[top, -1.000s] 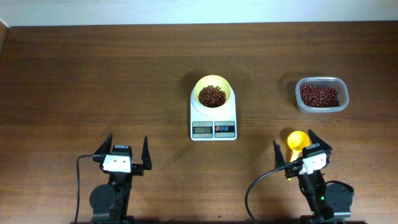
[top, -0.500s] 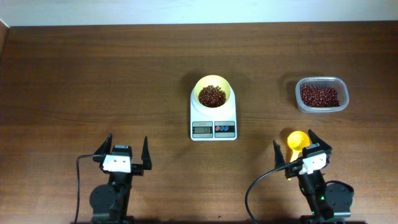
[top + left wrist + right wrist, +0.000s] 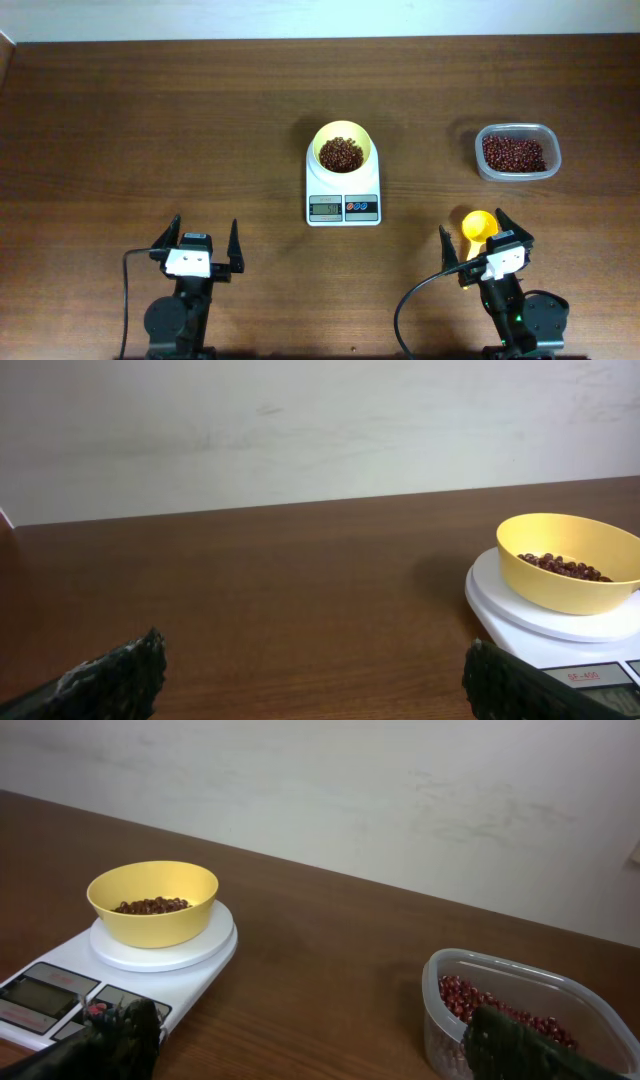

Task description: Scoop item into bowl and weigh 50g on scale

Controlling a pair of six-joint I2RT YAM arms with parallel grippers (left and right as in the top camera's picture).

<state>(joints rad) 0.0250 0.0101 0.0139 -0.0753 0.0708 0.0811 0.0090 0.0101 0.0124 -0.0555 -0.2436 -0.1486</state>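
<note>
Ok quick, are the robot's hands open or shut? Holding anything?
The left gripper is open, holding nothing.
The right gripper is open, not gripping the scoop by it.

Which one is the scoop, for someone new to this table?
From the white scale in the middle, look right to the clear container of beans. Just robot-side of it lies the scoop: small and orange-yellow, flat on the table, unlike the paler bowl up on the scale.

My left gripper (image 3: 205, 236) is parked well above the table at the near side, fingers pointing forward, jaws spread wide. My right gripper (image 3: 473, 232) shows the same pose, jaws equally wide. Both arms are drawn back close to me.
</note>
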